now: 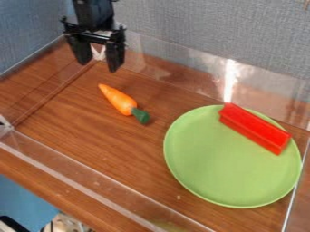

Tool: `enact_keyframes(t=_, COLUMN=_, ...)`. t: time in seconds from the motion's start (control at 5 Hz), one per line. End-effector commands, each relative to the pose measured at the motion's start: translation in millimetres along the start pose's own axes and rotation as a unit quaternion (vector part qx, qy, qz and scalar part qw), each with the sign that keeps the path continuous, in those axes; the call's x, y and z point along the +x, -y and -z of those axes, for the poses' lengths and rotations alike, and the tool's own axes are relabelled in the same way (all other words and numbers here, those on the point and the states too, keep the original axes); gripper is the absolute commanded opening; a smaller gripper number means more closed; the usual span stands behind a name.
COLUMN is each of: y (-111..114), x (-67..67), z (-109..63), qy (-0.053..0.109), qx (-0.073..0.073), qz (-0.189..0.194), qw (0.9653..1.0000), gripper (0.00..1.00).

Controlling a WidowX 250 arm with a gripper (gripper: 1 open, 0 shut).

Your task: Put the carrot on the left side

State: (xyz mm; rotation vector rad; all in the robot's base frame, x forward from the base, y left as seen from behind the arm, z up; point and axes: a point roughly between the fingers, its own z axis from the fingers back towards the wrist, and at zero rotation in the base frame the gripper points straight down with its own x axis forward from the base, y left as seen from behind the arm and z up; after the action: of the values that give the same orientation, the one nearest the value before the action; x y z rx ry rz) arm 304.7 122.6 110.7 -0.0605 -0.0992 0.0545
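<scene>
Carrot point(120, 101) sits on the wood left of the plate point(230, 186), not picked up yet; gripper point(97, 58) hangs above and behind it, fingers open, holding nothing

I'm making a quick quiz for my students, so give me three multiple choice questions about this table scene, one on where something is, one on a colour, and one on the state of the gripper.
1. Where does the carrot lie?
A. On the plate
B. On the bare wooden tabletop, left of the plate
C. Between the gripper's fingers

2. What colour is the block on the plate?
A. Red
B. Blue
C. Yellow

3. How does the gripper stand?
A. Shut on the carrot
B. Shut on the block
C. Open, holding nothing

Answers: 1 B, the carrot rests on the tabletop, apart from the plate. 2 A, the block is plainly red. 3 C, its fingers are spread above the table, with nothing between them.
</scene>
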Motion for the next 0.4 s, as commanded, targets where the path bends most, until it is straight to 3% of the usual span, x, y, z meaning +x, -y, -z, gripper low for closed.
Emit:
enact_keyframes(t=0.0, y=-8.4, x=6.0, z=-12.1, qy=0.022, qx=0.005, qz=0.019, qw=0.9996, gripper=1.0)
enact_keyframes(t=0.2, y=3.0, x=7.0, z=-19.9, qy=0.02, qx=-0.005, qz=0.044, qw=0.9988, gripper=1.0)
